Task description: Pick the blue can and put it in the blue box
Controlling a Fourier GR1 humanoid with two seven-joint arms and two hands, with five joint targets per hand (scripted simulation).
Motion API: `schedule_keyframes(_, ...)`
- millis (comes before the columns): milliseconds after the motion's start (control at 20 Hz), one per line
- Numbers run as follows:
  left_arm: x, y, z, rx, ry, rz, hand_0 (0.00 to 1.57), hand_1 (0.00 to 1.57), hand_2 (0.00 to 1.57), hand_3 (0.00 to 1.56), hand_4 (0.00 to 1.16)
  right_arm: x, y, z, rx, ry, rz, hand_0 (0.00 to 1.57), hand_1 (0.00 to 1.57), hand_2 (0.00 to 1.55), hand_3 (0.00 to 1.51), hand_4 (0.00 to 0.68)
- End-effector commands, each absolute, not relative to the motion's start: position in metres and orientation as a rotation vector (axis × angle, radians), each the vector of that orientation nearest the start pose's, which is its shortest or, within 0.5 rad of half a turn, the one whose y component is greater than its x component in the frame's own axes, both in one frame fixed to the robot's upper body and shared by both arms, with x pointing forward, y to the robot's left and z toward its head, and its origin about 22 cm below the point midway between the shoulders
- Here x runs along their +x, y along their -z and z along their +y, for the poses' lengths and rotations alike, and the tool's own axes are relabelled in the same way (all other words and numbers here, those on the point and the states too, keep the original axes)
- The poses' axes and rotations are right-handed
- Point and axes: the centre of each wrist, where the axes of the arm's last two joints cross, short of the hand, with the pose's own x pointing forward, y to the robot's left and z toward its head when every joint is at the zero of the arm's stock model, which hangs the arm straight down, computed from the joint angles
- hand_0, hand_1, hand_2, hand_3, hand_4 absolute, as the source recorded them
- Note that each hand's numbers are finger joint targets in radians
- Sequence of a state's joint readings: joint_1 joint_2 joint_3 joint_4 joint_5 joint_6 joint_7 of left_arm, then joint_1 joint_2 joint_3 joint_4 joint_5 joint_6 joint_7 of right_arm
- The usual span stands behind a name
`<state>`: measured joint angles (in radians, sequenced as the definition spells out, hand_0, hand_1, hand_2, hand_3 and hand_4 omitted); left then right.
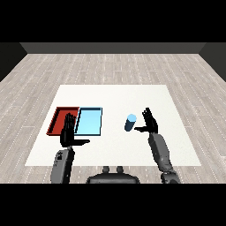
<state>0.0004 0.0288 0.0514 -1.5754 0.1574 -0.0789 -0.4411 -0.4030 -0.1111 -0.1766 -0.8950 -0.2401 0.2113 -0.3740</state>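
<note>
Open white table (176, 145) lies between the blue can (130, 122) and blue tray (89, 121) at nine o'clock. The right hand (150, 123), fingers spread, sits beside the upright-looking can. The left hand (68, 132) is relaxed.

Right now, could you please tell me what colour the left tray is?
Red tray, best in head view.

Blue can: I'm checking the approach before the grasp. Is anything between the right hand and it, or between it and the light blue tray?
Nothing visible blocks either path. The right hand is open just right of the blue can, with bare table between. Bare table also separates the can from the light blue tray to its left.
</note>
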Motion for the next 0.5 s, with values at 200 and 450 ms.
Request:
schedule_keyframes(200,0.239,0.011,0.248,-0.082,-0.111,-2.035,0.0,0.0,0.0,0.0,0.0,0.324,0.066,-0.257,0.289,0.099,-1.635,0.0,0.0,0.0,0.0,0.0)
schedule_keyframes(450,0.226,-0.001,0.257,-0.095,-0.119,-2.031,0.0,0.0,0.0,0.0,0.0,0.331,0.069,-0.247,0.291,0.088,-1.633,0.0,0.0,0.0,0.0,0.0)
